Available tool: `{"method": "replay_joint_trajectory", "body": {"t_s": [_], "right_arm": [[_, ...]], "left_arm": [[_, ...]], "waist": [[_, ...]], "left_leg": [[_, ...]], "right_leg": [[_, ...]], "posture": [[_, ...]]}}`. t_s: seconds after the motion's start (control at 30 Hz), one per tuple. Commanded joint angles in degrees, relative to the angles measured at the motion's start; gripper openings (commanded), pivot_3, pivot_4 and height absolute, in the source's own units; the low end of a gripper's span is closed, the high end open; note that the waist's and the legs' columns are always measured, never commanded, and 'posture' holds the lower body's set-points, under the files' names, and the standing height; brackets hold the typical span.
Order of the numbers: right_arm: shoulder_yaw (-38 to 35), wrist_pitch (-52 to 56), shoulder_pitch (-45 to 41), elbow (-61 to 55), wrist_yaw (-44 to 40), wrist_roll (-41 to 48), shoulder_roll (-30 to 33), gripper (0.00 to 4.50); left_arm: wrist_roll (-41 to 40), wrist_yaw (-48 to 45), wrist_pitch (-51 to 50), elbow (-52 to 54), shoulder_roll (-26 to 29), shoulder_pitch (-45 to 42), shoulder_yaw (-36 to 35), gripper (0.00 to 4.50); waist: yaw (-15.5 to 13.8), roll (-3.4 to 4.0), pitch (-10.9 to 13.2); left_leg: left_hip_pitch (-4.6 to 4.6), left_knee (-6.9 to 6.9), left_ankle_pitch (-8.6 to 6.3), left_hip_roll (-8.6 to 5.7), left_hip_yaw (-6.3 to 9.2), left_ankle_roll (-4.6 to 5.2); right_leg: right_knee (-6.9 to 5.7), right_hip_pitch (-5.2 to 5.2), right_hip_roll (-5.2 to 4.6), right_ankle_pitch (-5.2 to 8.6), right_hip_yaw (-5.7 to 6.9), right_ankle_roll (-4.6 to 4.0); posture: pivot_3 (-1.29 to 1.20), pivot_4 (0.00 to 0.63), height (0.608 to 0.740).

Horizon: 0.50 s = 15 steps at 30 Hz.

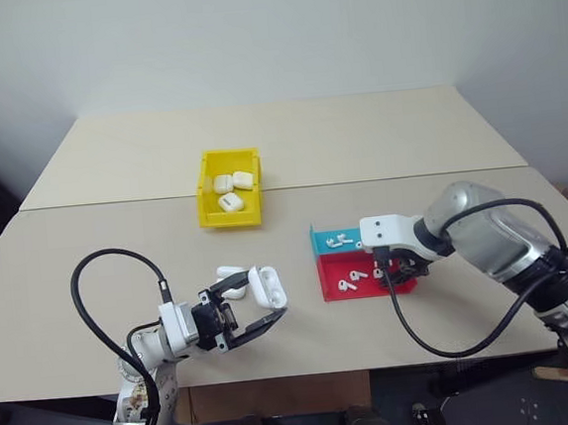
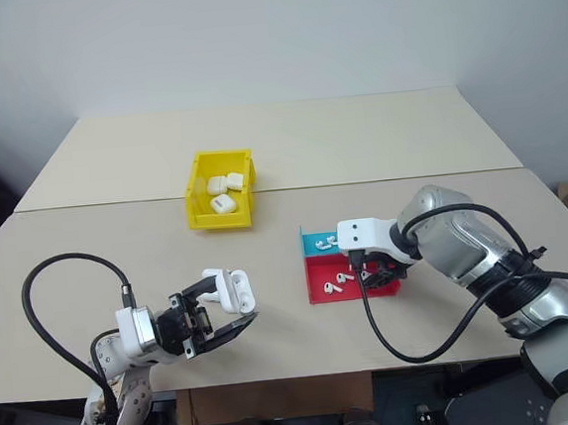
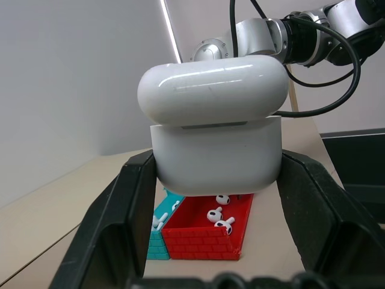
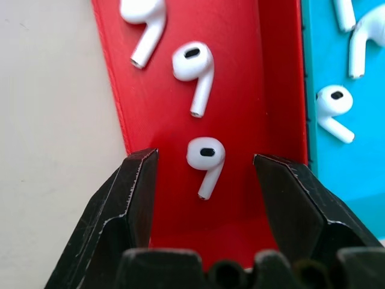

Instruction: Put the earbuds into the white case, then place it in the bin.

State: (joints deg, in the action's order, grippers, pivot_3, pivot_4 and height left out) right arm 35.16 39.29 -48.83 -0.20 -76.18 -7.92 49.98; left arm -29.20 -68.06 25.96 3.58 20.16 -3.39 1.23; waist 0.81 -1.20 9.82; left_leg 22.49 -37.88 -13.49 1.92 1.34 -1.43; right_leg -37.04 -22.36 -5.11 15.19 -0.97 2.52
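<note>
I'm looking at my two arms. The left arm [image 1: 161,338] is showing a white wrist block with a dark camera housing, ending in the left gripper [image 1: 264,324] with its two matte black fingers; a black cable [image 1: 92,289] is looping off it. The right arm [image 1: 495,234] is wearing rounded silver-grey shells with a white wrist block [image 1: 390,231], and another black cable [image 1: 445,343] is hanging beneath. The right gripper [image 4: 204,198] is showing matte black, scuffed fingers.
</note>
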Motion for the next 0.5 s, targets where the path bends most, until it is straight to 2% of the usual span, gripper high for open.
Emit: {"method": "replay_joint_trajectory", "body": {"t_s": [0.03,0.3,0.37,0.5], "right_arm": [[-1.13,-1.29,-1.03,0.02,-0.68,-1.06,-0.3,3.02],[-1.39,-2.72,-0.52,1.02,-1.35,-2.12,-0.97,3.02],[-1.55,-2.75,-0.6,1.31,-1.24,-2.45,-1.42,2.65],[-1.56,-3.02,-0.67,1.53,-1.19,-3.02,-1.76,2.65]], "left_arm": [[0.16,1.05,0.71,2.86,0.23,0.41,0.16,2.76],[2.12,3.73,1.33,2.14,-0.27,-0.79,0.02,2.76],[2.15,3.87,1.01,2.58,0.11,-0.42,0.1,2.76],[1.96,3.87,0.88,3.16,0.69,0.36,0.33,2.76]], "waist": [[0.0,0.0,0.0],[0.02,0.0,0.0],[0.0,0.0,0.0],[0.01,0.0,0.0]], "left_leg": [[0.0,0.0,0.0,0.0,0.0,0.0],[0.0,0.0,0.0,0.0,0.0,0.0],[0.0,0.0,0.0,0.0,0.0,0.0],[0.0,0.0,0.0,0.0,0.0,0.0]], "right_leg": [[0.0,0.0,0.0,0.0,0.0,0.0],[0.0,0.01,0.0,0.0,0.0,0.0],[0.0,0.0,0.0,0.0,0.0,0.0],[0.0,0.0,0.0,0.0,0.0,0.0]], "posture": [[0.0,0.15,0.74],[0.0,0.15,0.74],[0.0,0.15,0.74],[0.0,0.15,0.74]]}}
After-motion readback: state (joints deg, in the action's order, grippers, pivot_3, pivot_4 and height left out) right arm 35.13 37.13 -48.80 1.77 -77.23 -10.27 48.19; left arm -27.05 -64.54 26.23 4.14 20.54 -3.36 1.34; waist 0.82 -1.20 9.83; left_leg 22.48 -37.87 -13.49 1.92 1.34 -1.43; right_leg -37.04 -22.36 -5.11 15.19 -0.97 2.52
